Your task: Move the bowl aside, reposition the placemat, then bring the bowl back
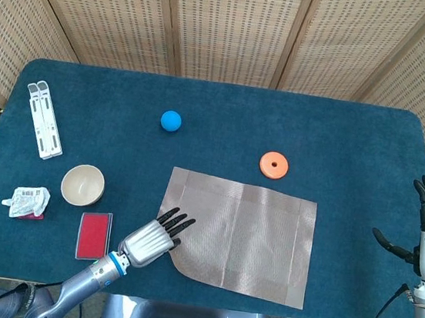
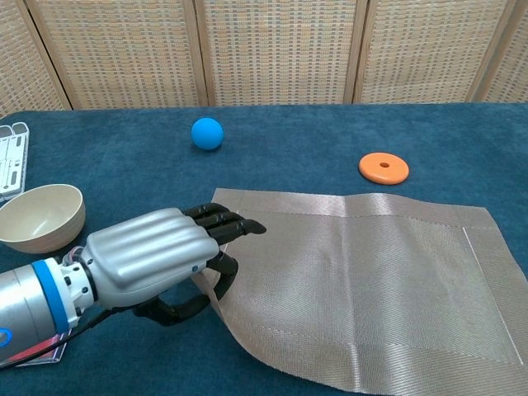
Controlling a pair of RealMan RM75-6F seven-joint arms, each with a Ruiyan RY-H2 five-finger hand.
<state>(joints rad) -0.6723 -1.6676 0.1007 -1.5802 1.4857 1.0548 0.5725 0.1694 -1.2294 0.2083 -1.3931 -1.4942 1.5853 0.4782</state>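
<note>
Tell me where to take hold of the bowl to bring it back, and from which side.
Grip the bowl by its rim, coming from above. It stands upright and open, apart from the red card and the wrapper, so the rim is free all round. The side toward the placemat probably suits the left hand, which now holds the placemat's edge.

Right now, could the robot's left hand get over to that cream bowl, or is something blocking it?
Probably yes, once it lets go. The left hand grips the placemat's edge; the bowl sits just to its left across bare table. The red card lies nearer the table's edge, not between them.
</note>
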